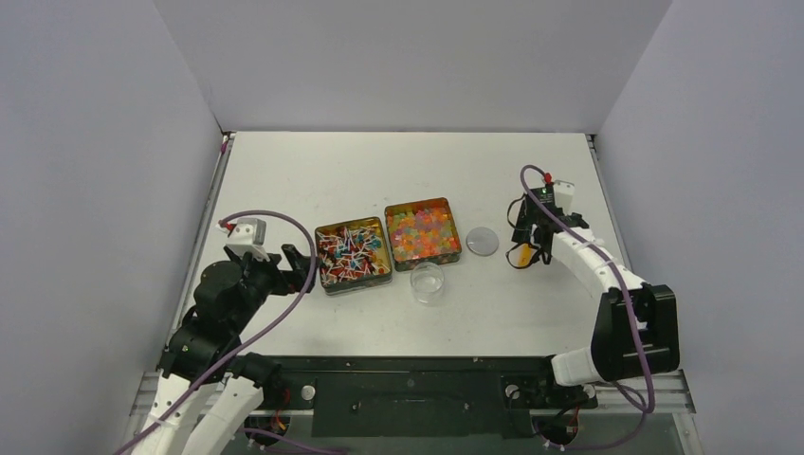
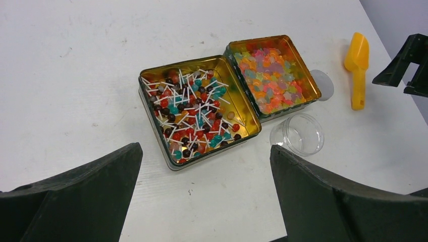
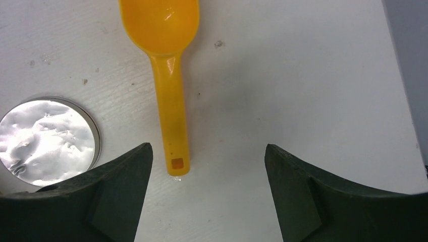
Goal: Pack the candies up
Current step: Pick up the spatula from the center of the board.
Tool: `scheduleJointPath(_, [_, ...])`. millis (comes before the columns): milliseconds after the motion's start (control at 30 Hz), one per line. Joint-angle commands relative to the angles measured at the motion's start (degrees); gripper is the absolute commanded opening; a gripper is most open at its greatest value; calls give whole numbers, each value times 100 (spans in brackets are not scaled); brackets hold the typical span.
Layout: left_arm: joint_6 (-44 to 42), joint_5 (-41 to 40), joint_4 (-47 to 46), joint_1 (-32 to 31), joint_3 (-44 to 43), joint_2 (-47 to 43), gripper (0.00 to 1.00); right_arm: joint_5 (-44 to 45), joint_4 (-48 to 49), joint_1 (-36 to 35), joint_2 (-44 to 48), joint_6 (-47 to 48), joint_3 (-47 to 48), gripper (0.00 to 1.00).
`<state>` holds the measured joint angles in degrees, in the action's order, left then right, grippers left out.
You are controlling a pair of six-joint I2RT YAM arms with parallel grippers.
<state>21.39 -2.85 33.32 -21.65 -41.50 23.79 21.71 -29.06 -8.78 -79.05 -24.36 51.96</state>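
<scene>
Candies [image 2: 194,116]: kept in two open tins [image 2: 151,83], mid-table. Right gripper [image 3: 207,154]: fingers spread, nothing held, poised over the orange scoop [image 3: 171,101] at right. Left gripper [image 2: 204,151]: spread, empty. Risk: the handle lies nearer one finger, so the scoop may be skidded toward the lid [image 3: 48,141]. Clearance cannot be judged.

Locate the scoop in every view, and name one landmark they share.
Top external: scoop right of centre, only partly visible.
Left wrist: scoop at upper right, bowl end up.
Right wrist: scoop at top centre, handle pointing down.
Landmark: the round lid lies just left of it in all three.
</scene>
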Motion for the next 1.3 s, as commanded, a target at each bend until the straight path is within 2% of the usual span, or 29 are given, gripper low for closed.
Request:
scheduleJointPath(0, [45,52,-130,-6,-70,111,96,-543,518,154,-374,92,296,77])
scheduleJointPath(267, [-12,214,-128,3,65,-39,96,-555,738,234,-1093,105,692,74])
scheduleJointPath(433, [-19,285,-145,-6,81,-104,96,-548,796,324,-1501,-9,855,65])
scheduleJointPath(667, [-29,285,-151,-6,89,-151,96,-621,872,404,-1842,-77,942,58])
scheduleJointPath(800, [-36,285,-155,-6,89,-119,96,-726,911,435,-1983,-80,976,47])
scheduleJointPath(1100, [-38,285,-152,3,86,-74,96,-839,983,439,-2020,-121,890,30])
scheduleJointPath(1267, [-38,285,-143,3,88,-67,96,-909,952,438,-1852,-176,797,13])
